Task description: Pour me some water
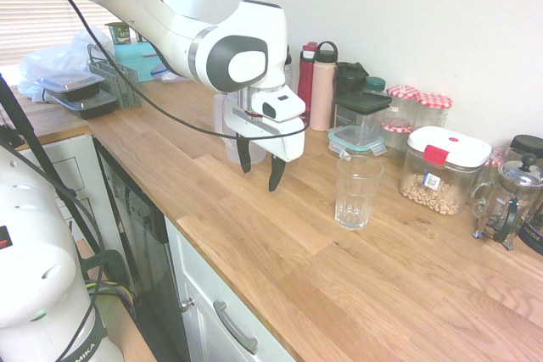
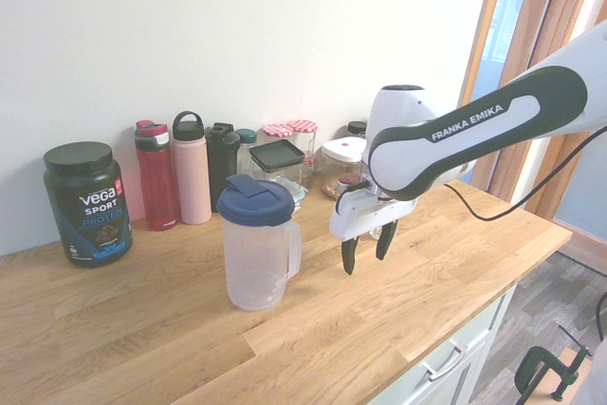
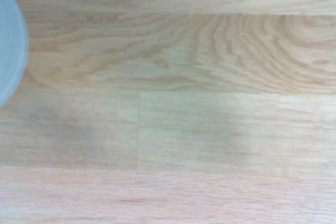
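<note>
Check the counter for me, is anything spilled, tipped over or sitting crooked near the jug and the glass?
Nothing stands out. The jug stands upright with its blue lid on, the glass is upright and looks empty, and the wooden counter around them looks dry. The gripper hangs above the counter with its fingers open, holding nothing.

The white arm holds its claw (image 2: 368,251) pointing straight down, fingers spread and empty.

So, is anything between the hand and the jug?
No. In the second exterior view only bare counter separates the open hand from the jug.
</note>
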### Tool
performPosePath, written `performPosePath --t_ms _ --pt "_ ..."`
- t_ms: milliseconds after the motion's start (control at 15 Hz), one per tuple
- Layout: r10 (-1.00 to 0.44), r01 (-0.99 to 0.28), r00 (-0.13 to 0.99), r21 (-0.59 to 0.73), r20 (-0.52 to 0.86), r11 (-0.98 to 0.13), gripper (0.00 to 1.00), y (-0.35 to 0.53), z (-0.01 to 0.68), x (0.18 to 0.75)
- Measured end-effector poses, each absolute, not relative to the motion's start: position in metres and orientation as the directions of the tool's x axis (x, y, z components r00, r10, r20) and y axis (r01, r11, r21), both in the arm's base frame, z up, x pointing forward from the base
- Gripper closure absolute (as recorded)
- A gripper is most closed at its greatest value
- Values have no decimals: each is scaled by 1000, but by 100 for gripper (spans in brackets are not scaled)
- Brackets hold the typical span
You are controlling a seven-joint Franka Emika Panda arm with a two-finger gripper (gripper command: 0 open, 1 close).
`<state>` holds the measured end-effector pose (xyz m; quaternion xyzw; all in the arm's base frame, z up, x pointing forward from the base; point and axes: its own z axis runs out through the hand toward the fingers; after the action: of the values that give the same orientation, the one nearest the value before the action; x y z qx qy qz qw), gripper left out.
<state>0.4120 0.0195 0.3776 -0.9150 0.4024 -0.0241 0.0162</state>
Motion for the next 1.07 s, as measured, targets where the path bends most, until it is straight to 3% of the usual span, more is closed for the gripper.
performPosePath --t_ms 333,733,1067 --pt "-723 -720 690 -66 48 -691 0 27 400 404" --pt "-598 -580 785 -144 163 -802 0 117 485 327" --pt "-560 -529 790 -184 251 -829 0 168 473 332"
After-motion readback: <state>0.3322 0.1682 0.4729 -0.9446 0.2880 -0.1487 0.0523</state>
